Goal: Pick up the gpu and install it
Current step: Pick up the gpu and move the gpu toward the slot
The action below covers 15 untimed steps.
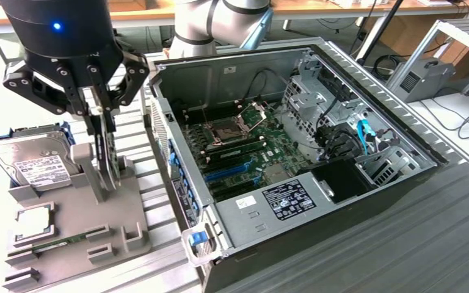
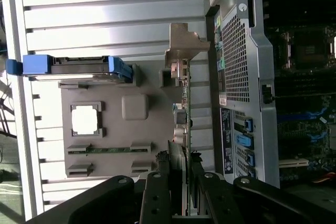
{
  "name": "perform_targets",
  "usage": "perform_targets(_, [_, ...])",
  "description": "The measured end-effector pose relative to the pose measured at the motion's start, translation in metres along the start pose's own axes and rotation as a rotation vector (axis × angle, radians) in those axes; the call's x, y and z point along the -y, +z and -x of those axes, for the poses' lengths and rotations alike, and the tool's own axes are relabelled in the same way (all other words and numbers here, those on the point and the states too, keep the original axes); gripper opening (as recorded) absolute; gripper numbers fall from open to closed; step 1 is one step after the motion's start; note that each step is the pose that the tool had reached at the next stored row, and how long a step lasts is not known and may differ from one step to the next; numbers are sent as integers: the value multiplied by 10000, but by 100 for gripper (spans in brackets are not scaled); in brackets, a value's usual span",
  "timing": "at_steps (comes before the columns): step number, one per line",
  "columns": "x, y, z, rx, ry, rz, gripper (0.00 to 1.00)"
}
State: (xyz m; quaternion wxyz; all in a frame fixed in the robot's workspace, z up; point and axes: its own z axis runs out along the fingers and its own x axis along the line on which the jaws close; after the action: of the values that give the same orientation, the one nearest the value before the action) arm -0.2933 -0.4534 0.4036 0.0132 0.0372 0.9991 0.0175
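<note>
The gripper has its fingers closed on the upper edge of the gpu, which stands upright in the grey holder beside the open computer case.

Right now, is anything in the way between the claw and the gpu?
No, nothing I can see. The claw sits right over the top edge of the gpu, which stands upright in the gray holder beside the open computer case.
</note>
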Motion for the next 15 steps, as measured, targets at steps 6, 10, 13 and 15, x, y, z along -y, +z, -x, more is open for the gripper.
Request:
perform_targets(6, [-1, -39, 1, 0, 0, 0, 26])
perform_targets(10, [-2, -56, 2, 0, 0, 0, 26])
perform_targets(13, [-3, -69, 2, 0, 0, 0, 26])
perform_targets(15, [-3, -80, 2, 0, 0, 0, 26])
